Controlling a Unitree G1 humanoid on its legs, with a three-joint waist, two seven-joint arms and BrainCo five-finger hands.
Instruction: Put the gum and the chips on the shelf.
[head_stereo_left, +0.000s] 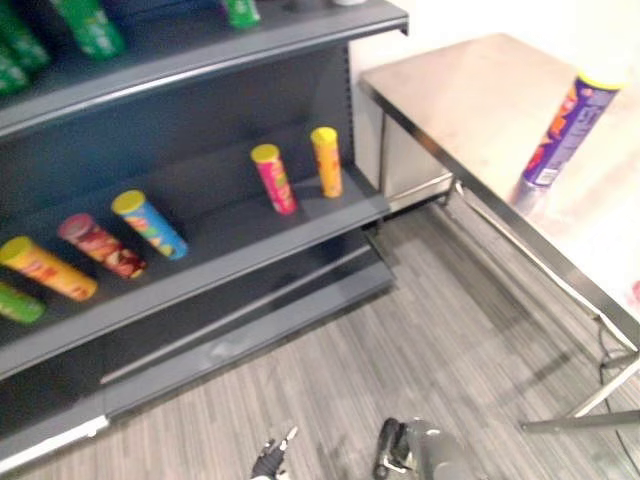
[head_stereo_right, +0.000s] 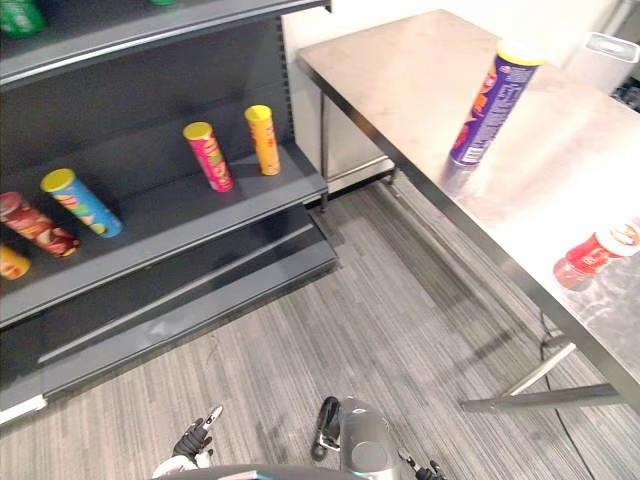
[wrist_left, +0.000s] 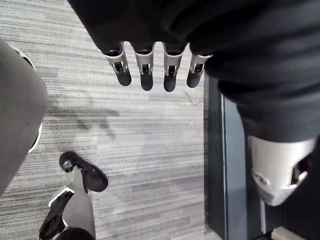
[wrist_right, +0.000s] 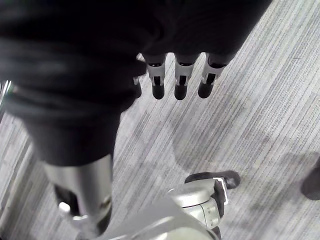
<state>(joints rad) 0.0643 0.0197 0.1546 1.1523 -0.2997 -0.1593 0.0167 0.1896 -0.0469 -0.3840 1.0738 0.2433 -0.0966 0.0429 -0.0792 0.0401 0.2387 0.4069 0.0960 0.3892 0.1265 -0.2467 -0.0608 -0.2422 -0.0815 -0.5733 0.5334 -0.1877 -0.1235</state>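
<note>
Grey striped floor runs beside the steel table; on the table the purple chips can stands upright, the red gum bottle lies apart from it. Off the table, left hand and right hand hang with fingers straight, empty

The left hand wore a black ribbed cover over its back and wrist. Its silver fingers sat in a row, each slotted and ending in a rounded dark tip. Its thumb was a broad silver-grey shell with dark recesses. The right hand matched: black cover, slotted silver fingers, dark tips.
</note>
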